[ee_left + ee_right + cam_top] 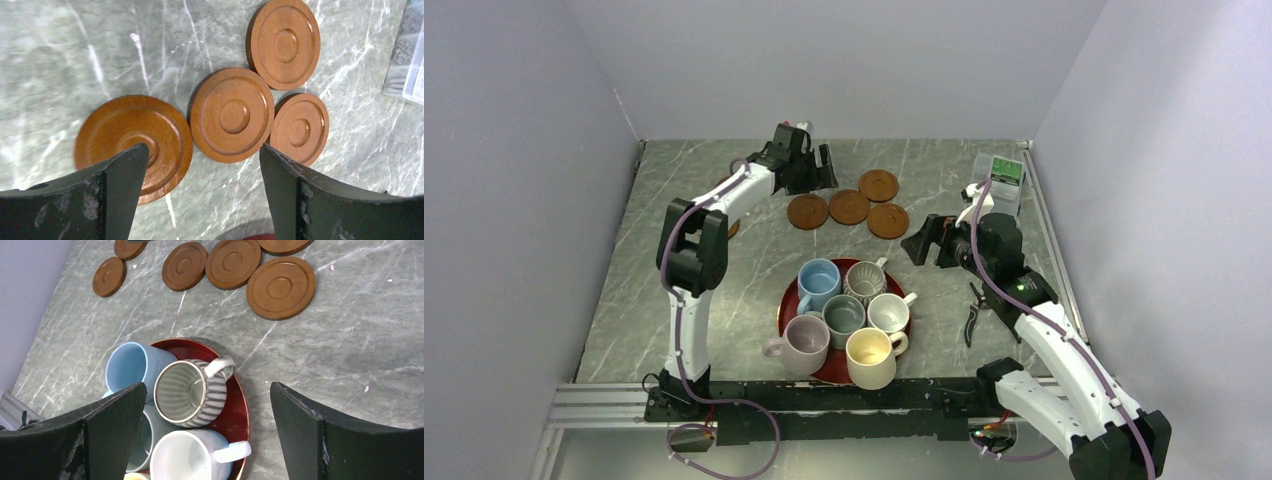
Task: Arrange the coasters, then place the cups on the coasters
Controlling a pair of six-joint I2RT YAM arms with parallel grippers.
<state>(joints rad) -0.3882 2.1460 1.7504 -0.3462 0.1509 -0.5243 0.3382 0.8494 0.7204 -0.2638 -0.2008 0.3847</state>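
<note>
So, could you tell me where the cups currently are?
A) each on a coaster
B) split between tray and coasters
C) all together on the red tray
C: all six cups stand clustered on the red tray, and the visible coasters are bare.

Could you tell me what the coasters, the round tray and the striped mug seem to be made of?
Coasters: probably wood, matte reddish-brown, with turned rings. Tray: glossy dark red, perhaps lacquer or plastic, judging by its sheen. Striped mug: likely glazed ceramic, with ribbed grey-white wall.
</note>
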